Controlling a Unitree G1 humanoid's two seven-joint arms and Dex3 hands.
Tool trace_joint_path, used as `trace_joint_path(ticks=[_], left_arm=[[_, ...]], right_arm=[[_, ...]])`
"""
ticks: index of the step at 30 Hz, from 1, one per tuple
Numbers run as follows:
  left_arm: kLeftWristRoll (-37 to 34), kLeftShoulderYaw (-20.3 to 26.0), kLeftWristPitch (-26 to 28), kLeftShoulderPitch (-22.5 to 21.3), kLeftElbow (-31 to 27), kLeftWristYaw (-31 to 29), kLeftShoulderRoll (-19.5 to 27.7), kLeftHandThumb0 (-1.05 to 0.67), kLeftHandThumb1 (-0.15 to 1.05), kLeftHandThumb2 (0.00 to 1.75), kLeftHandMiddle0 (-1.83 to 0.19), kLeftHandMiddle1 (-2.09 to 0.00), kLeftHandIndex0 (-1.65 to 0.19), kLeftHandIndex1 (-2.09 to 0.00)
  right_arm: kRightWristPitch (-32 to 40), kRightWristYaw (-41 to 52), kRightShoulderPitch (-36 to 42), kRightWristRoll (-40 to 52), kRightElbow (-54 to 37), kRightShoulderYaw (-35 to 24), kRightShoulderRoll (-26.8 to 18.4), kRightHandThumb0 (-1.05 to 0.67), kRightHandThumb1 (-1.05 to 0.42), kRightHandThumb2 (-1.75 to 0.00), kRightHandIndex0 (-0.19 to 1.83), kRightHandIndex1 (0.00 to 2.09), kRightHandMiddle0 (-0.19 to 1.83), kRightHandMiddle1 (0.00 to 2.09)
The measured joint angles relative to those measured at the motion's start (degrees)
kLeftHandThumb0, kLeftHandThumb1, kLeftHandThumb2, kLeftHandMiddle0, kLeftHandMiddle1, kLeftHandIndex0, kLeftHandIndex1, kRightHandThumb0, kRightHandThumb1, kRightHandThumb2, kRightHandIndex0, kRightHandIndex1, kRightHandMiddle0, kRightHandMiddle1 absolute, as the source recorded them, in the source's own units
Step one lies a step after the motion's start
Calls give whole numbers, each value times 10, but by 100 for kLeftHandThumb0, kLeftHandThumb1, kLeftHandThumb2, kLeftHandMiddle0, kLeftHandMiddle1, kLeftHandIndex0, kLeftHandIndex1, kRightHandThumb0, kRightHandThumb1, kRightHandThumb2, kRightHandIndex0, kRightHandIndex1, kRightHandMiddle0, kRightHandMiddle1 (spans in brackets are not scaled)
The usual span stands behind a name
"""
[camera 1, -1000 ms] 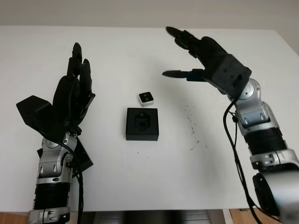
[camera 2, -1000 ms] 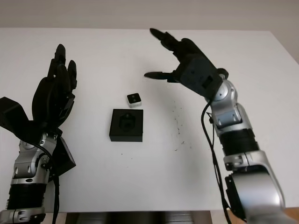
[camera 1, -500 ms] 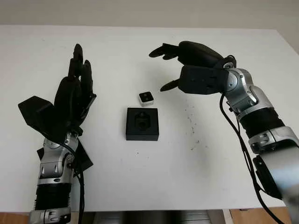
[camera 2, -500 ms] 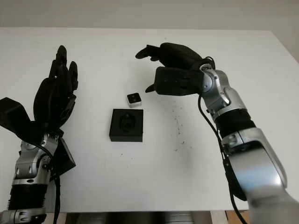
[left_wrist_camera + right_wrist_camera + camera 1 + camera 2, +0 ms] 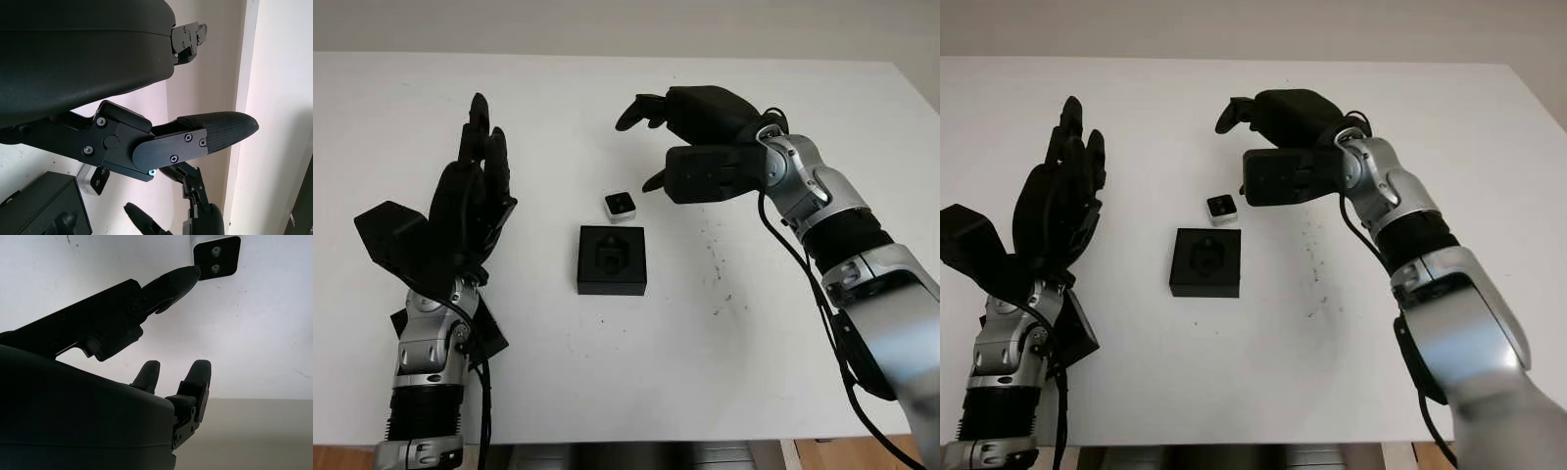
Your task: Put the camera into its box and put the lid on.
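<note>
table (image 5: 607,392): white, carries everything; some dark specks on it right of the box
right hand (image 5: 690,137): raised above the table just beyond and to the right of the camera, palm turned down toward it, fingers (image 5: 641,106) arched loosely with a gap between thumb and the rest, gripping nothing
left hand (image 5: 470,196): upright at the left, well apart from the box, open and holding nothing
box (image 5: 611,260): black, open, at the table's middle, its moulded recess unfilled
lid (image 5: 489,338): probably the dark flat piece partly hidden behind the left forearm; hard to be sure
camera (image 5: 620,206): small white cube with dark face, on the table just beyond the box's far edge, outside it, untouched
progress: nothing done yet, as I judge it; the grasp, the placing into the recess and the lidding all remain
</note>
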Motion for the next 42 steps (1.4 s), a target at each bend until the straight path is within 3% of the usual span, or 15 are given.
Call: trace_joint_path(ticks=[10, 14, 18, 24, 27, 37, 42], left_arm=[[3, -2, 1, 0, 0, 3, 0, -80, 105, 65, 19, 0, 19, 0], [3, -2, 1, 0, 0, 4, 0, -80, 105, 65, 19, 0, 19, 0], [4, -2, 1, 0, 0, 4, 0, -80, 105, 66, 19, 0, 19, 0], [4, -2, 1, 0, 0, 1, 0, -81, 105, 65, 19, 0, 19, 0], [4, -2, 1, 0, 0, 1, 0, -81, 105, 64, 19, 0, 19, 0], [3, 1, 1, 0, 0, -2, 0, -80, 105, 64, 19, 0, 19, 0], [3, 1, 1, 0, 0, -2, 0, -81, 105, 63, 19, 0, 19, 0]], right_arm=[[-26, 0, 0, -1, 3, 12, 6, -56, -79, -5, 3, 125, 19, 95], [-29, 0, 0, -5, 3, 21, 8, -54, -80, -5, 4, 118, 19, 87], [-30, 6, 1, -4, 3, 21, 13, -51, -79, -5, -5, 134, 17, 84], [-27, 17, 5, 2, 5, 21, 27, -50, -81, -6, -11, 130, 12, 80], [-20, 24, 5, 2, 9, 23, 31, -49, -81, -5, -14, 140, 14, 77], [-42, -11, 14, -19, 27, 45, 32, -52, -79, -6, -7, 122, 17, 77], [-46, -31, 14, -36, 34, 57, 31, -52, -79, -5, -6, 128, 19, 80]])
